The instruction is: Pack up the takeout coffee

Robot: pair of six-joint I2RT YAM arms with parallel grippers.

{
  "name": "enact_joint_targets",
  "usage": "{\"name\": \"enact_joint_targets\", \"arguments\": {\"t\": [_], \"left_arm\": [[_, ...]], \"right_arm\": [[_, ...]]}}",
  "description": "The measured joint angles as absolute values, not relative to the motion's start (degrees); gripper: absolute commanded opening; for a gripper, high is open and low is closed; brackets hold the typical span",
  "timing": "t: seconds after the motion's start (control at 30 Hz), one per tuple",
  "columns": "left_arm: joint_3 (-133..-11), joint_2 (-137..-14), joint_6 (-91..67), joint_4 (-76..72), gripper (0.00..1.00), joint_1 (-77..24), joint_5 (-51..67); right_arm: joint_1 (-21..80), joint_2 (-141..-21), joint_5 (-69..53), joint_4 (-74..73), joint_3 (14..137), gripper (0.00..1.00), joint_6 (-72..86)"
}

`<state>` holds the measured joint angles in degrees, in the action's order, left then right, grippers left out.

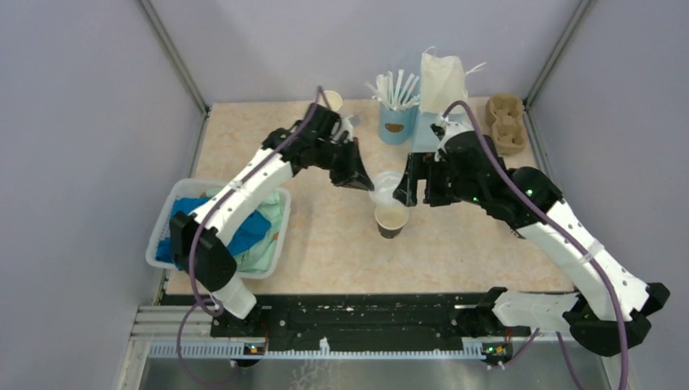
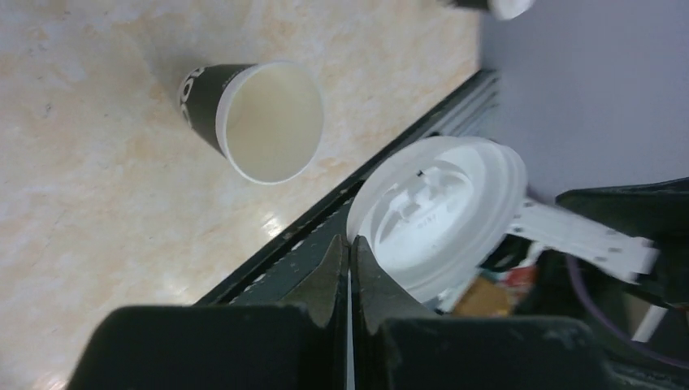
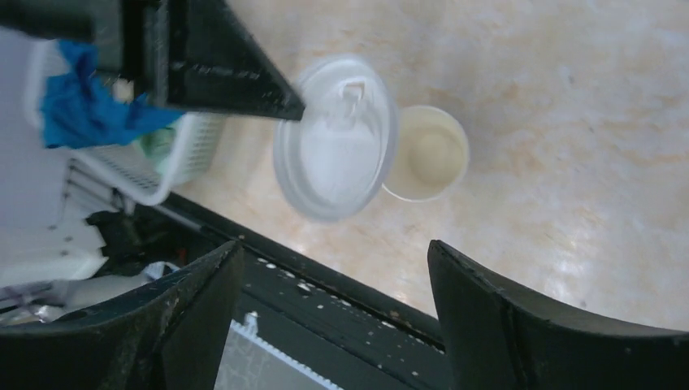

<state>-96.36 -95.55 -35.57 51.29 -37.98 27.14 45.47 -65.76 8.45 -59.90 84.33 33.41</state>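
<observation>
Wears white shell panels on the long links of the left arm (image 1: 244, 191), with black housings at each joint and a black block at the base. Repeats the same build on the right arm (image 1: 577, 244): white links, black joints, black base. Trails a purple cable (image 1: 192, 268) from the left base up along the links to the wrist; carries a second purple cable (image 1: 487, 150) likewise on the right. Shows small green lights (image 1: 529, 192) on the right arm's black forearm housings. Ends in a matte black left gripper (image 2: 350, 260), two flat fingers (image 2: 327, 280) narrowing to thin wedge tips ahead of a blocky body. Ends in a black right gripper (image 3: 335, 248) too, with broad fingers (image 3: 520, 325), slanted inner faces, faint sheen.
</observation>
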Motion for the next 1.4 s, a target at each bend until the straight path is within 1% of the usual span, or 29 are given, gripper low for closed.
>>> {"name": "enact_joint_targets", "arguments": {"t": [0.1, 0.17, 0.27, 0.33, 0.43, 0.5, 0.6, 0.67, 0.9, 1.2, 1.3, 1.4], "left_arm": [[-84.1, -89.1, -45.3, 36.6, 0.0, -28.4, 40.3], [-76.6, -85.2, -54.8, 23.9, 0.0, -23.6, 47.3], [-69.4, -82.5, -71.1, 1.8, 0.0, -21.6, 55.0], [-66.2, -82.5, -83.7, -16.3, 0.0, -21.9, 58.4], [-64.7, -84.6, -99.5, -39.5, 0.0, -22.4, 60.9], [-64.7, -85.9, -106.5, -51.2, 0.0, -22.5, 61.3], [-65.0, -87.3, -113.1, -63.2, 0.0, -22.4, 61.8], [-65.2, -87.9, -115.1, -66.7, 0.0, -22.4, 62.0], [-65.2, -88.7, -119.0, -73.5, 0.0, -22.3, 62.1], [-65.2, -88.7, -119.8, -75.9, 0.0, -22.3, 62.2], [-65.2, -88.7, -119.8, -75.9, 0.0, -22.3, 62.4], [-65.1, -88.7, -119.8, -75.8, 0.0, -22.3, 62.8]], "right_arm": [[42.9, -62.5, -0.1, -54.7, 84.6, 0.94, 31.5], [41.4, -60.4, -5.4, -50.5, 84.6, 0.95, 31.0], [39.3, -59.3, -13.1, -43.9, 84.6, 0.94, 31.5], [37.5, -59.7, -18.0, -39.1, 84.5, 0.96, 33.6], [35.6, -61.8, -24.0, -28.7, 83.9, 0.97, 39.3], [35.2, -63.7, -27.4, -21.3, 82.2, 0.97, 44.2], [35.0, -66.3, -31.2, -9.6, 78.7, 0.99, 52.1], [35.1, -67.4, -33.3, -4.1, 77.0, 0.99, 56.4], [34.9, -67.9, -34.5, 5.2, 76.5, 0.96, 62.3], [34.8, -68.5, -34.2, 7.3, 76.4, 0.85, 64.1], [34.8, -68.8, -33.9, 7.1, 76.4, 0.84, 64.1], [34.8, -68.8, -33.5, 6.5, 76.4, 0.79, 63.9]]}}
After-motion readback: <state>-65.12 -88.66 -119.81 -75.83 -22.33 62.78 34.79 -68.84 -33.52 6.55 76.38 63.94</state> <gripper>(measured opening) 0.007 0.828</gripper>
